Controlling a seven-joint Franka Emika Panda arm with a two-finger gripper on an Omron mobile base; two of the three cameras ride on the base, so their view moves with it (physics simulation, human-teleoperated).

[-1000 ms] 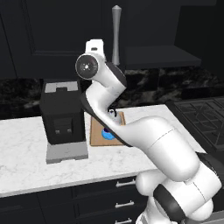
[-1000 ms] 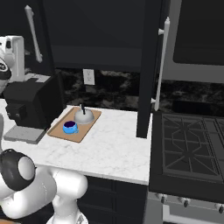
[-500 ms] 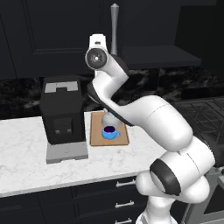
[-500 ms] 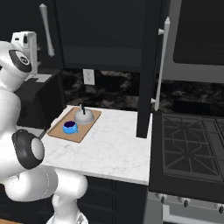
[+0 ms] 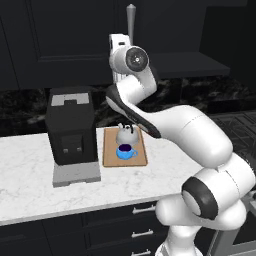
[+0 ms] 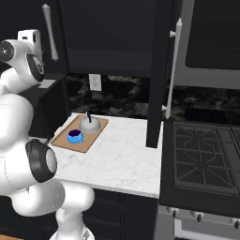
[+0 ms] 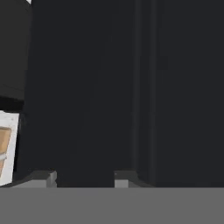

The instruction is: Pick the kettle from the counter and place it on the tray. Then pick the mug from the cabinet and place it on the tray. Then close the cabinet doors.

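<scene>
Facing the black cabinet door at close range, with my gripper raised high above the counter.

Far below me the kettle and the blue mug sit on the tray, the mug just in front of the kettle, beside the black machine. From the left base view my hand sits up by the left door's vertical silver bar handle. From the right base view the right door stands swung open, edge-on over the counter's end, its own bar handle showing, next to the stove. Along my own view, two finger tips rise at the bottom with a moderate gap between them, dark panel behind. Nothing sits between them, and I cannot tell whether they touch the door.
</scene>
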